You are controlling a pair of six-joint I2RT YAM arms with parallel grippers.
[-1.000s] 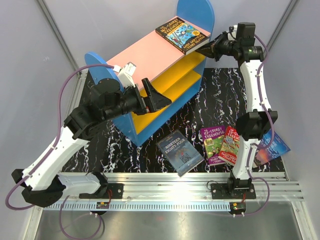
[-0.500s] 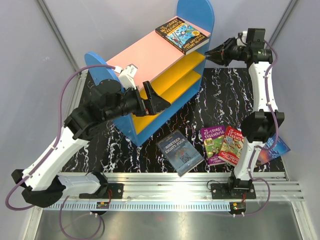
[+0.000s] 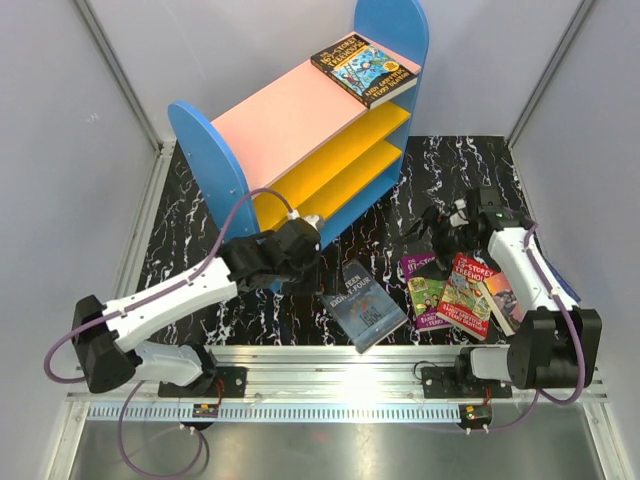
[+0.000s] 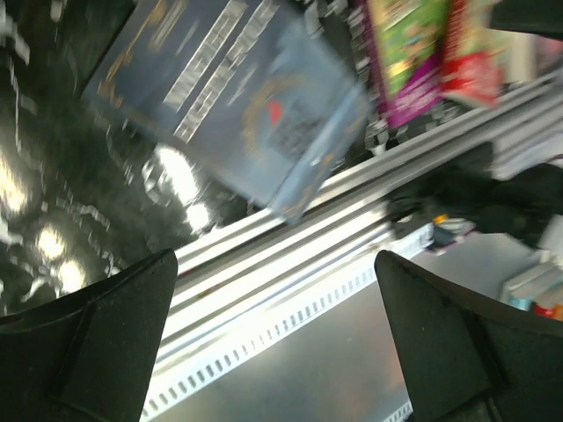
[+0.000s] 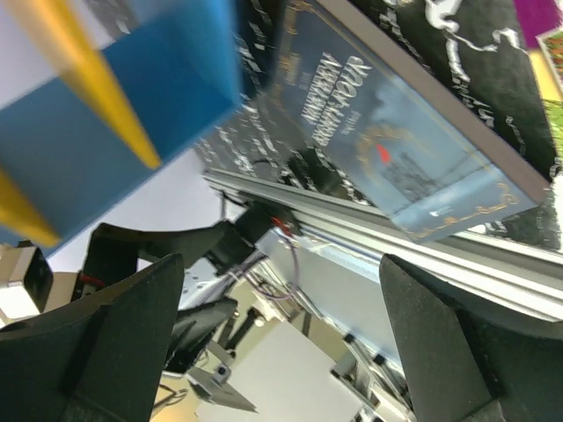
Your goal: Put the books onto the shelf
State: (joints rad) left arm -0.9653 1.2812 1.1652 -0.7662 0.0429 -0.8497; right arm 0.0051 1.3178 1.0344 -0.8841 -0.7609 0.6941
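Now | left gripper (image 4: 277, 343) and right gripper (image 5: 281, 352) both released, holding nothing | teal book (image 3: 364, 68) flat on shelf (image 3: 290, 110) top; grey book (image 3: 362, 305), red book (image 3: 466, 290) on table (image 3: 180, 220) between arms | risk: shoving grey book off near edge, corner overhanging rail (image 3: 300, 355), by skewed pinch

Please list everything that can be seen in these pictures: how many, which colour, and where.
shelf: one, blue ends, pink top, yellow boards, far side of table
teal book: one, flat on the shelf's pink top
grey-blue book: one, on table, near edge
purple book: one, right of the grey-blue one
red book: one, right of the purple one
blue book: one, mostly hidden under right arm
table: one, black, white veins
left gripper: open, empty
right gripper: open, empty
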